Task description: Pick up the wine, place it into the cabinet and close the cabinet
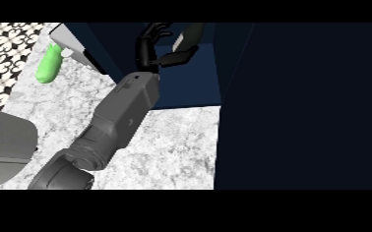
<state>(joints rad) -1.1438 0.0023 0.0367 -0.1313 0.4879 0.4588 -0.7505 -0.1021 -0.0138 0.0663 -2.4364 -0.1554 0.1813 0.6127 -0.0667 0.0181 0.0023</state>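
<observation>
Fingers (155, 31): curled, clear of the left side of the wine (190, 35), with the thumb reaching across to the bottle's near end. The bottle is not gripped.

Right hand (147, 54): inside the opening of the cabinet (189, 86), at the far end of the scene, on the grey forearm (127, 108), which runs up from the near left.

Wine: a dark bottle with a pale label patch, tilted, its top leaning to the far right. It is within the cabinet's dark blue interior. Whether its base touches the cabinet floor cannot be made out.

Cabinet door (298, 103): judged to be the large dark panel filling the right of the view, standing open.

Table (167, 142): pale marbled top, near the cabinet. A green object (48, 64) lies at the far left, well apart from the hand.

Left hand: not visible. A grey shape (13, 147) at the left edge is probably that arm.

Assessment: the step in hand is drawing the hand away from the bottle; the closing is not yet done.

Recommendation: draw the hand out along the forearm's line, clear of the bottle, then go to the door.
</observation>
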